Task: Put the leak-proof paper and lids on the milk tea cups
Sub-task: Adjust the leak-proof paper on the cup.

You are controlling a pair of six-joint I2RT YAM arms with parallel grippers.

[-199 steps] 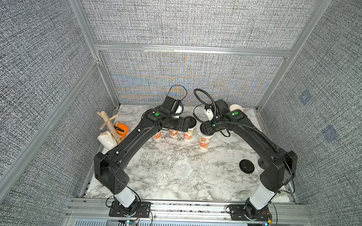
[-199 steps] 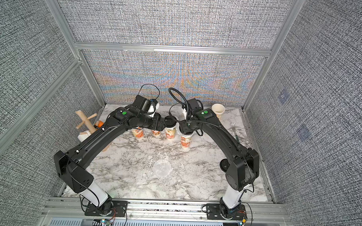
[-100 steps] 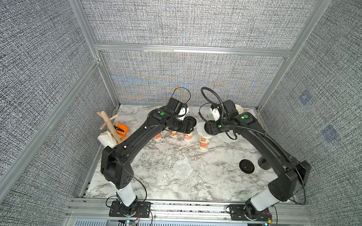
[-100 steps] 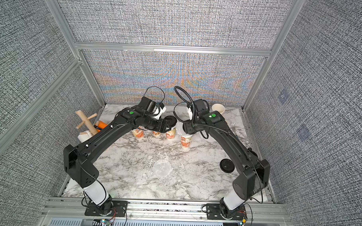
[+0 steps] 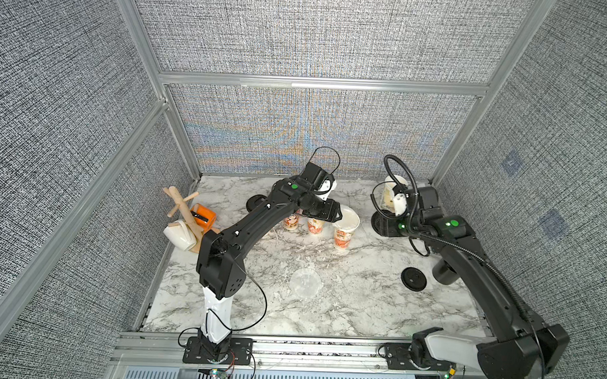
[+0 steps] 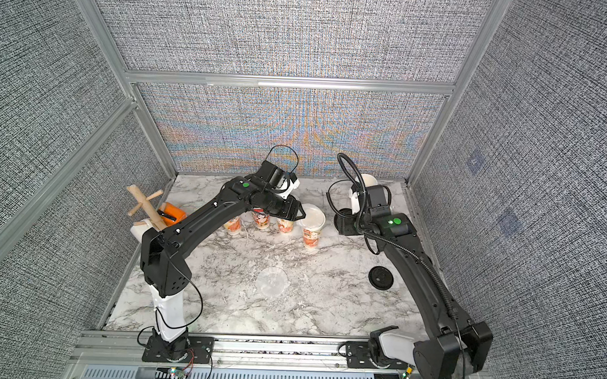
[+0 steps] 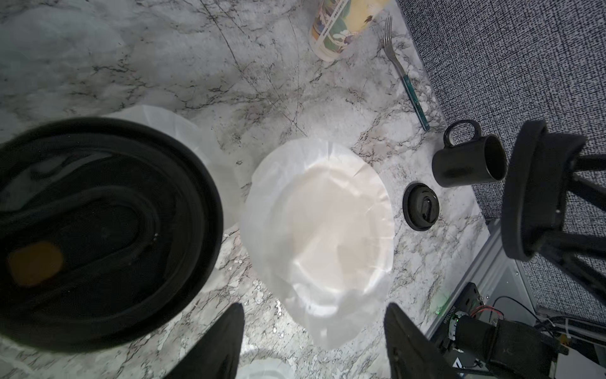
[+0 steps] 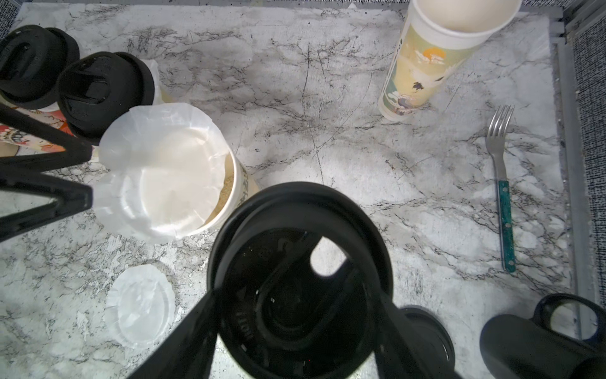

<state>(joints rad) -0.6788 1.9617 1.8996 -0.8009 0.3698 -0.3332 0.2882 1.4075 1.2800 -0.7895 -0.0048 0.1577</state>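
A sheet of leak-proof paper [image 8: 157, 170] lies askew over the mouth of the rightmost milk tea cup [image 5: 342, 238], leaving part of the rim [image 8: 231, 183] bare. My left gripper [image 7: 314, 328] hovers open beside that cup, the paper's [image 7: 318, 229] edge between its fingers [image 7: 229, 344] without being gripped. My right gripper [image 8: 298, 295] is shut on a black lid [image 8: 295, 236], held to the right of the cup [image 5: 386, 224]. Two neighbouring cups carry black lids [image 8: 105, 85]. A loose paper disc [image 5: 305, 282] lies on the marble table at mid-front.
A pastel cup [image 8: 433, 59] stands at the back right, with a fork [image 8: 501, 183] near the right edge. A black mug [image 5: 443, 273] and a loose black lid [image 5: 414, 278] sit front right. A mug tree with white mug [image 5: 180, 233] and an orange box [image 5: 202, 214] stand left.
My right arm has drawn back to the right with the black lid, off the papered cup. My left gripper has shifted slightly right toward that cup and narrowed its jaws.
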